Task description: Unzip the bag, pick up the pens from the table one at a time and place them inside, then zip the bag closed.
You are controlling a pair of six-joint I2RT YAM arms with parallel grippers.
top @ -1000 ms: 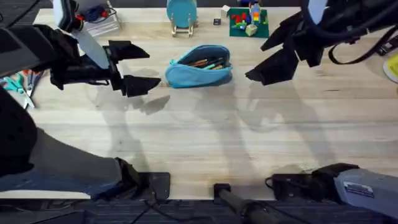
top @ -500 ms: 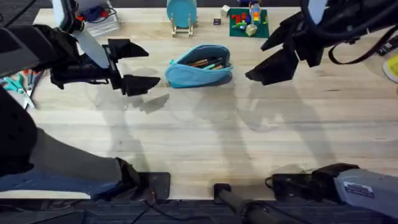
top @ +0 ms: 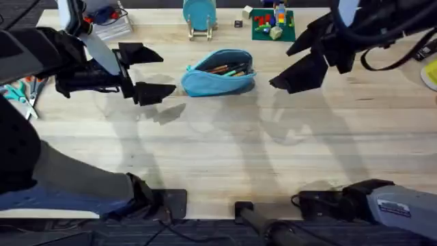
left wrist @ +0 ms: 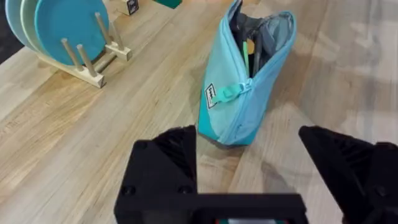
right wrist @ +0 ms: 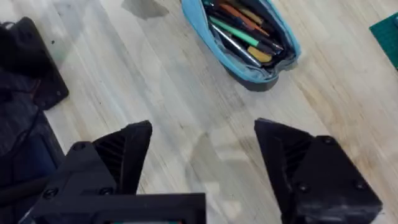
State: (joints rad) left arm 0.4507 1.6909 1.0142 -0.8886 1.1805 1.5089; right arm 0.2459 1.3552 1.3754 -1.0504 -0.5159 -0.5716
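Blue bag (top: 218, 72) stays unzipped between both unmoved, spread-open pincers, left (top: 147, 71) and right (top: 295, 63).

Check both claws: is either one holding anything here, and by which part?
Nothing is held. The left claw and the right claw are both open and empty, one on each side of the unzipped bag, clear of it.

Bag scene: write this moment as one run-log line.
bag: unzipped, pens inside | left hand: open, empty | right hand: open, empty | zip: pending
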